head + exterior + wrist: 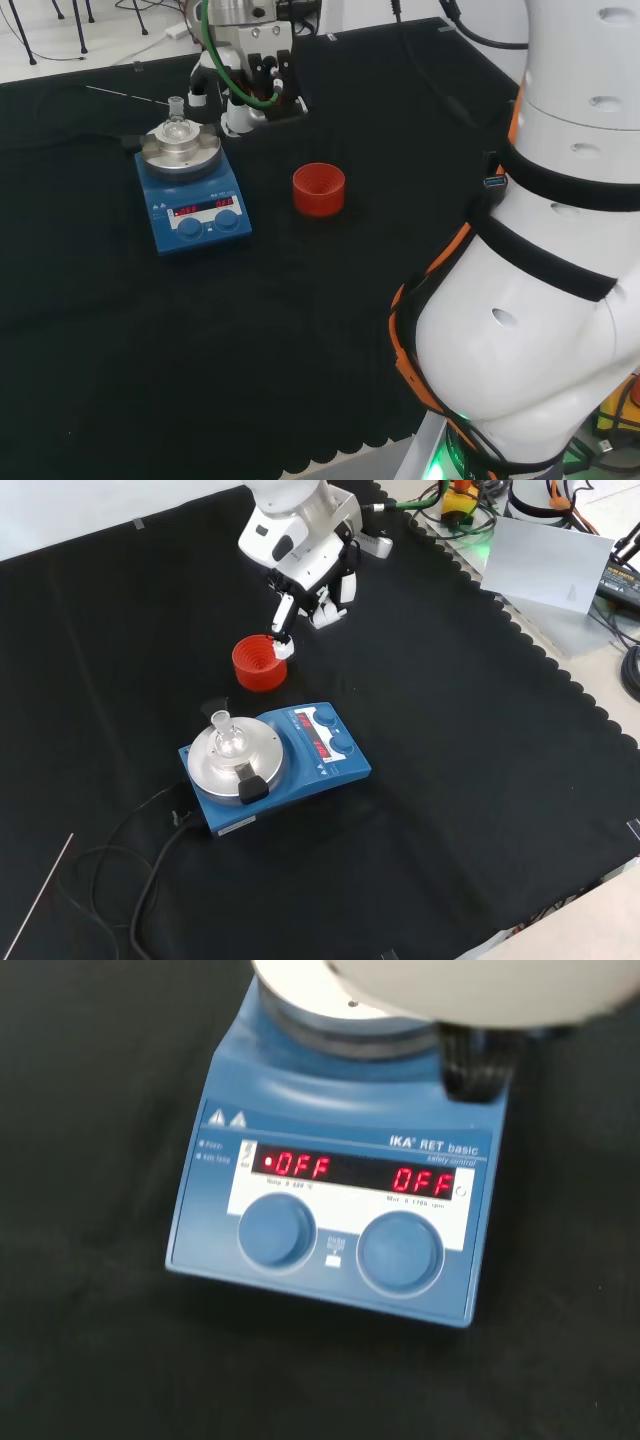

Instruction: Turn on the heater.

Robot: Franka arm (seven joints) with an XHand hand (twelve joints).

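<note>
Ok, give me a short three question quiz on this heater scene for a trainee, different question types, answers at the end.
1. True or false: the robot hand is touching a knob of the heater.
2. Multiple choice: What stands on the heater's round metal plate? A) a small clear glass flask B) the red ring C) nothing
3. Fill in: in the head view, the red ribbed ring stands on the cloth to the ___ of the heater.

Key: 1 false, the robot hand is apart from it, by the red ribbed ring; 2 A; 3 right.

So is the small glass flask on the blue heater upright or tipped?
Upright: the small clear glass flask sits on the blue heater's round metal plate, neck pointing up.
</note>
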